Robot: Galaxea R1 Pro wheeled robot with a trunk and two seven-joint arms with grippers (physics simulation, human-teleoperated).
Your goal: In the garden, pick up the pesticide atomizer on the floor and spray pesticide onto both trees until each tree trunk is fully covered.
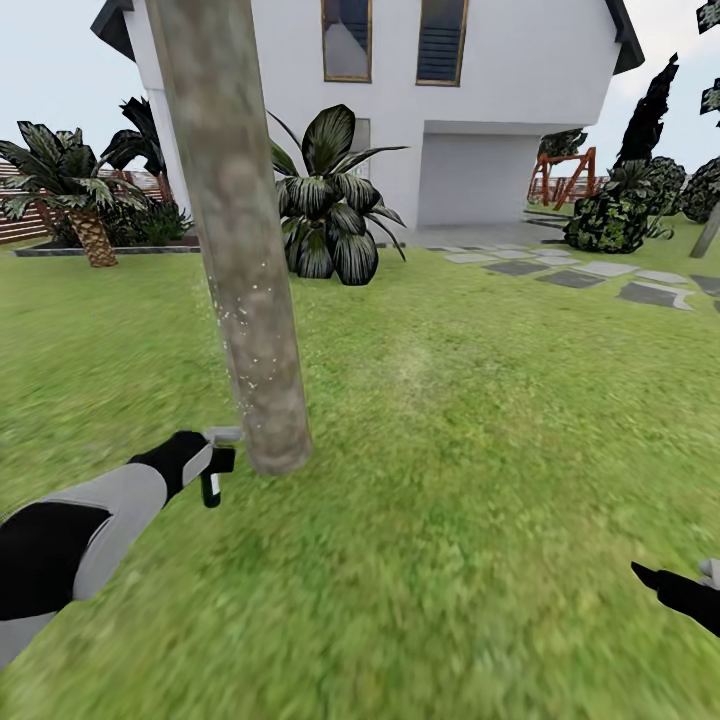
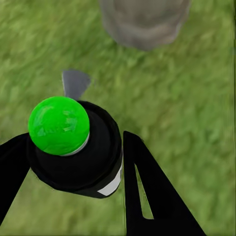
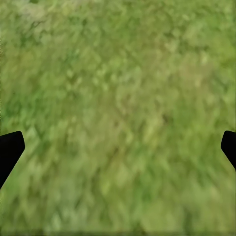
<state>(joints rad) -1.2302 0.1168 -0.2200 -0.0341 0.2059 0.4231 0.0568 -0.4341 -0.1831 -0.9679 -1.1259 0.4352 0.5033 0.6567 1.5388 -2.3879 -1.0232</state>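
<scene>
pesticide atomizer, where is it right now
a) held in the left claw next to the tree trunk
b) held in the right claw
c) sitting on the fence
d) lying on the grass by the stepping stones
a: the left claw grips the pesticide atomizer beside the tree trunk, which carries whitish speckles; the right claw is open over bare grass.

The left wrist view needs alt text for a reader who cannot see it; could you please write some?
The left end effector grips the pesticide atomizer, a black body with a bright green cap, its grey nozzle aimed toward the base of a pale tree trunk. Blurred green lawn lies all around.
</scene>
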